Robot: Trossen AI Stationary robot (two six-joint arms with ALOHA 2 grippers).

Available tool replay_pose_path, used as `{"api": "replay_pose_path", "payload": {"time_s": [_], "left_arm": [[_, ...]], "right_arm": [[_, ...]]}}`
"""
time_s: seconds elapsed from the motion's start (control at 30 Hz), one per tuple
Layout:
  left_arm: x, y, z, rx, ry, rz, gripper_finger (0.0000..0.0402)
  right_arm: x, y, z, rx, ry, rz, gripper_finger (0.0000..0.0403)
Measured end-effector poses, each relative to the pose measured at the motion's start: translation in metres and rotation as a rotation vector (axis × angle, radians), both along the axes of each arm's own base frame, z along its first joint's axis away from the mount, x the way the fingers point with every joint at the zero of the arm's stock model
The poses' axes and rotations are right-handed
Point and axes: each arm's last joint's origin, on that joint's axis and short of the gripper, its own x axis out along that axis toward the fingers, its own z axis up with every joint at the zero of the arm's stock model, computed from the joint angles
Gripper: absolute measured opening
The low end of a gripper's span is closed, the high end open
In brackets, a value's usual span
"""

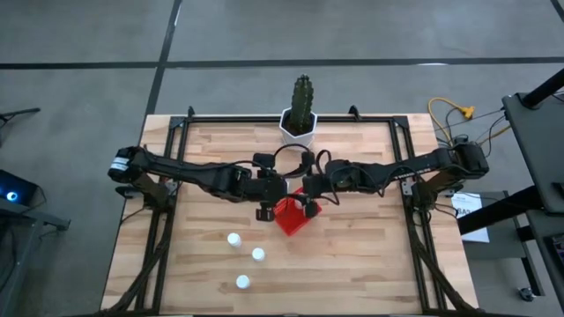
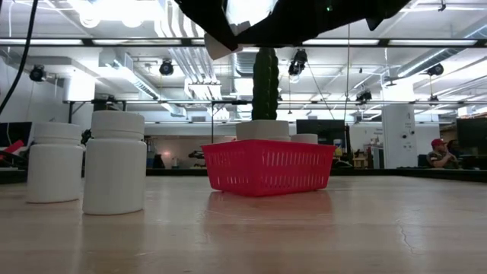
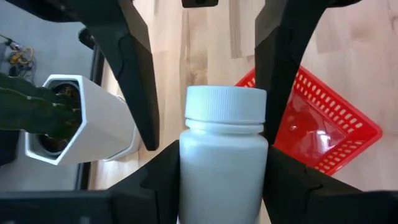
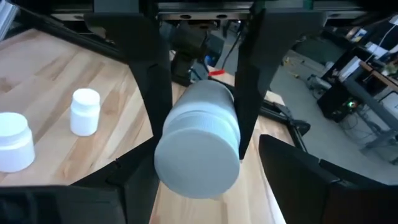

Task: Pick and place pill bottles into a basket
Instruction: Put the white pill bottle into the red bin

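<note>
Wooden table [image 1: 352, 255]; cactus pot [image 1: 299, 123] at 12 o'clock. Red basket [image 1: 291, 217] mid-table, no bottles visible inside. Left gripper [image 1: 267, 201] and right gripper [image 1: 309, 201] above basket, each pinching a pill bottle [image 3: 224, 162]. Three bottles [image 1: 233, 239] standing at 7 o'clock.

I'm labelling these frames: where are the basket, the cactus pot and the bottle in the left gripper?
basket [image 2: 266, 169]: low view, front meshed wall.
cactus pot [image 3: 93, 124]: left wrist view, white faceted side.
bottle in the left gripper [image 3: 224, 165]: left wrist view, its white body below the cap.
</note>
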Motion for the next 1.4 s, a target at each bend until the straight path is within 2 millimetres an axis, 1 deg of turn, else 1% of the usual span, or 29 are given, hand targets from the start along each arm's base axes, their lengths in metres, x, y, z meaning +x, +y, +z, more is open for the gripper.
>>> {"api": "replay_pose_path", "payload": {"time_s": [0.17,0.33,0.67,1.17,1.3,1.4], "left_arm": [[-0.002,0.000,0.002,-0.003,-0.003,-0.001,0.0160],[-0.003,0.000,-0.001,-0.011,0.001,-0.002,0.0160],[-0.003,0.001,-0.009,-0.008,0.007,0.003,0.0160],[-0.001,0.000,-0.008,-0.015,-0.011,-0.001,0.0160],[-0.001,0.000,-0.008,-0.016,-0.011,0.000,0.0160],[-0.002,0.000,-0.008,-0.016,-0.012,0.003,0.0160]], "right_arm": [[0.001,0.000,-0.002,0.000,-0.002,-0.003,0.0253],[0.000,0.000,-0.003,-0.003,0.001,-0.001,0.0251],[0.000,0.000,-0.003,-0.006,0.007,0.008,0.0225],[0.000,0.001,-0.002,0.009,0.001,0.036,0.0224],[0.000,0.001,-0.002,0.010,0.001,0.041,0.0208],[0.000,0.001,-0.002,0.010,0.001,0.045,0.0186]]}}
